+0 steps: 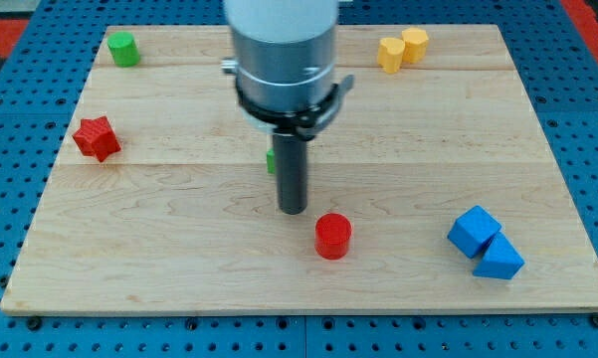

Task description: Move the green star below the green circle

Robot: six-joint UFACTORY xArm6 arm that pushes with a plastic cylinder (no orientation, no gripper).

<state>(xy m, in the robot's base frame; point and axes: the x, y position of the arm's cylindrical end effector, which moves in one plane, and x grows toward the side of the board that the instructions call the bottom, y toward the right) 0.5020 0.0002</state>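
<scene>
Pale wooden board [179, 189] on a blue pegboard fills the frame. At centre, my tip [293, 210] rests on the wood; it is a bare rod holding nothing. Only a green sliver shows at the rod's left edge, the green star [270, 161], mostly hidden. Green circle [124, 49] sits far upper left. Nearby: red cylinder [332, 237] lower right of the tip, red star [97, 137] left, 2 yellow blocks [402, 49] upper right, 2 blue blocks [486, 243] lower right.

Pale smooth wooden board [179, 199]; matt plastic-looking red cylinder [332, 237].
</scene>
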